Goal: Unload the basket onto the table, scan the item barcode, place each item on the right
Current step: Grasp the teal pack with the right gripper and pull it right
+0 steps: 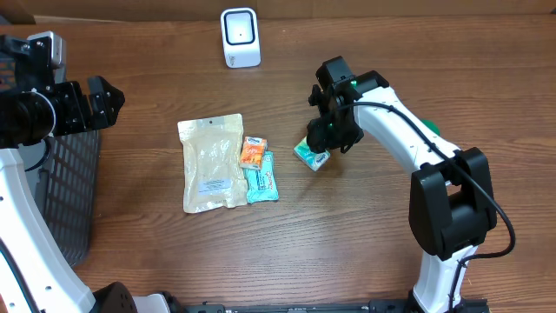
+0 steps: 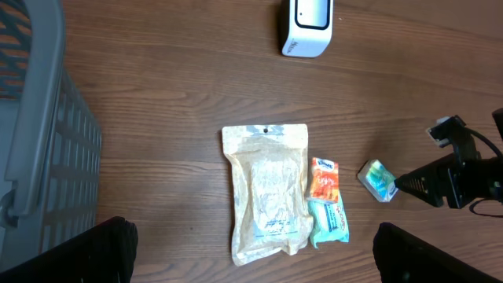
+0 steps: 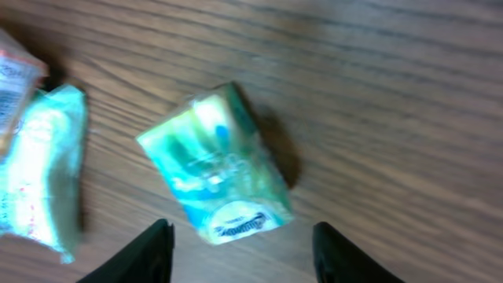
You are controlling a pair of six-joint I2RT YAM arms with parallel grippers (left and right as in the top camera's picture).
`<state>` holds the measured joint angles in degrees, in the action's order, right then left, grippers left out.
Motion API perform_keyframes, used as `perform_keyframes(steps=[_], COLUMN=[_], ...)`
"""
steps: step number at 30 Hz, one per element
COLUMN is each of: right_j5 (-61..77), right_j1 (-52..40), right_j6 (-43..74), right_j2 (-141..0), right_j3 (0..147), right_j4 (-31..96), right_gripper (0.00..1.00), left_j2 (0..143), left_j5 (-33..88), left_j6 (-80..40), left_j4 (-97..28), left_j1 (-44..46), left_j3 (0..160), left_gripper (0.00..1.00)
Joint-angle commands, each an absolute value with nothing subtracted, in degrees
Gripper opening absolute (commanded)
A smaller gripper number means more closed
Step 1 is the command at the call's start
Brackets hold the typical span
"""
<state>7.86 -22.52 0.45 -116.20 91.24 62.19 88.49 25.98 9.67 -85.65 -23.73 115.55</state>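
Scanner (image 1: pixel 240 36) sits centre at the far edge of the table (image 1: pixel 391 52). Pouch (image 1: pixel 213 163) lies mid-table, in front of the scanner and well apart from it. Two packets lie against the pouch's right side: small packet (image 1: pixel 253 154) behind, long packet (image 1: pixel 261 178) in front, touching each other. Tissue pack (image 1: pixel 311 155) lies askew, just right of them and apart. Right gripper (image 3: pixel 242 232) hangs over the pack without touching it. Basket (image 1: pixel 61 183) stands at the left edge.
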Motion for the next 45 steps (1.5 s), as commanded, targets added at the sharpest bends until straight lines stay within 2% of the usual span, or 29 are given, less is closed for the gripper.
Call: perform_keyframes(steps=[1,4,11,26,34,37,39,42,45], right_j5=[16.14,21.19,21.30,11.84,10.35,12.84,15.97,19.88,24.21], right_j1=[-23.20,-24.36,-27.64,-22.22,-16.34,-15.70,-15.73,-15.57,-14.98], right_j6=[3.92,6.90,12.73,19.55,19.46,14.98,12.08,11.99,13.30], right_j2=[-115.02,-115.07,-115.09,-115.09,-115.09,-115.09,-115.09,-115.07,-115.07], right_j3=[93.62,92.55,85.10,78.85,78.87,78.87,78.94,81.28,85.08], right_j4=[63.24,64.49,59.77,51.96,39.03,31.48,27.94,30.11,36.34], right_gripper=[0.47,0.30,0.04,0.04,0.04,0.05,0.09,0.12,0.24], left_j2=[87.31,87.31,87.31,87.31,87.31,87.31,87.31,87.31,87.31], left_j5=[26.79,26.79,26.79,26.79,26.79,26.79,26.79,26.79,26.79], left_j6=[11.18,11.18,11.18,11.18,11.18,11.18,11.18,11.18,11.18], left_j4=[-85.47,-85.47,-85.49,-85.47,-85.49,-85.47,-85.47,-85.47,-85.49], left_j1=[-23.81,-23.81,-23.81,-23.81,-23.81,-23.81,-23.81,-23.81,-23.81], left_j3=[115.90,115.90,115.90,115.90,115.90,115.90,115.90,115.90,115.90], left_gripper=[1.00,1.00,1.00,1.00,1.00,1.00,0.99,0.99,0.99])
